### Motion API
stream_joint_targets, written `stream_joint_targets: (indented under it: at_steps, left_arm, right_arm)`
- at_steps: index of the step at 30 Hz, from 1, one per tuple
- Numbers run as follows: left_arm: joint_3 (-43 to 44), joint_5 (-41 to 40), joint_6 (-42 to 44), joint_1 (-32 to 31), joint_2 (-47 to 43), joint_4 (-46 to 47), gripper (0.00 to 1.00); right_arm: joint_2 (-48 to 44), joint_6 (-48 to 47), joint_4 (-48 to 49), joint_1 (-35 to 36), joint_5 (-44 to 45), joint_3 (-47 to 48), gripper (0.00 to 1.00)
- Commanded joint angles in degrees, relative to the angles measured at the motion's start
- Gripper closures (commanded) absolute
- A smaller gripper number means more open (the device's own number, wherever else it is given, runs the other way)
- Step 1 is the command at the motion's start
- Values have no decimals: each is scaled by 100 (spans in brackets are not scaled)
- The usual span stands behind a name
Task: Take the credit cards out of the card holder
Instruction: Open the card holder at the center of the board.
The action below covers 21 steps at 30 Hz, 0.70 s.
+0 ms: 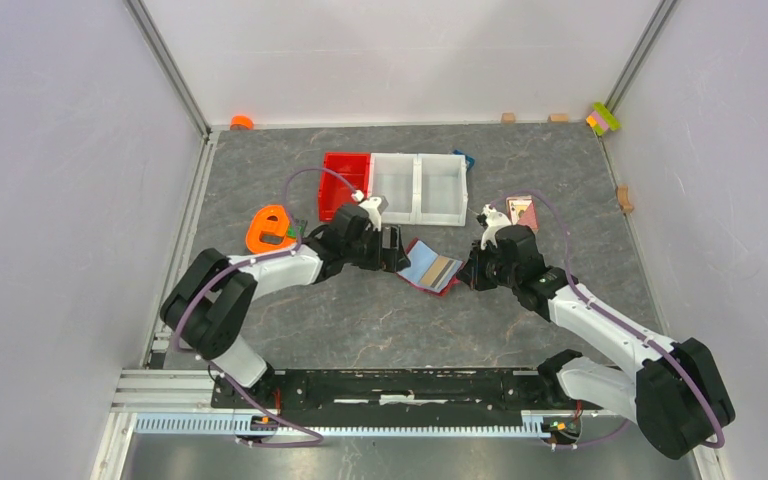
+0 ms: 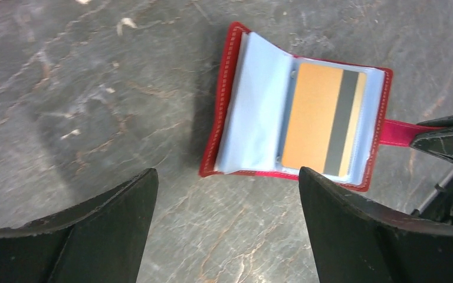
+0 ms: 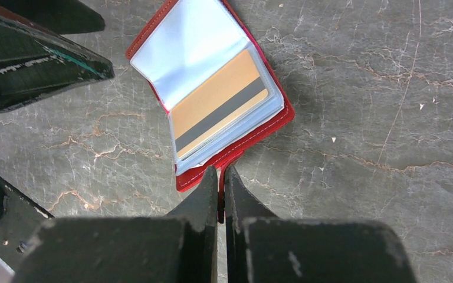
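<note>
Right fingers [image 3: 215,180] pinched shut on the snap tab [image 2: 398,131] of the card holder [image 3: 189,53], open at tabletop [image 1: 360,330] centre with tan-orange credit card [image 3: 215,103] inside, left fingers [image 1: 397,252] spread wide, empty, just beside it, grey marbled surface, pale walls [image 1: 410,50].

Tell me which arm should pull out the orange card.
Left. The left gripper hovers open by the tan-orange card in the card holder; the right gripper is shut on its snap tab.

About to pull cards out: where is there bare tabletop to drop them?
Free: the table between the card holder and the arm bases, and right of the patterned card. Crowded: red bin and white bins just behind.
</note>
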Motion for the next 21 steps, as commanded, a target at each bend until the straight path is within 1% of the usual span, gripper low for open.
stream_joint_targets:
  at_steps: [1,5,7,12,18,21]
  left_arm:
    - [415,813,-61,-65,455,227,5]
    - [669,868,-80,-67,797,-44,7]
    - [744,985,-72,-67,900,-86,10]
    - [888,1434,-107,-67,1161,-63,21]
    - [865,1918,-268,-49,1286,257,36]
    - [803,2047,-331,-49,1296,441,47]
  right_arm:
    - [26,-102,90,9,-88,177,100]
    - [10,-104,110,9,-111,165,100]
    - [15,-104,124,9,-126,147,100]
    - [6,-113,136,9,-155,129,100]
    - [91,-105,235,9,-183,89,100]
    - [136,-139,249,9,-173,65,100]
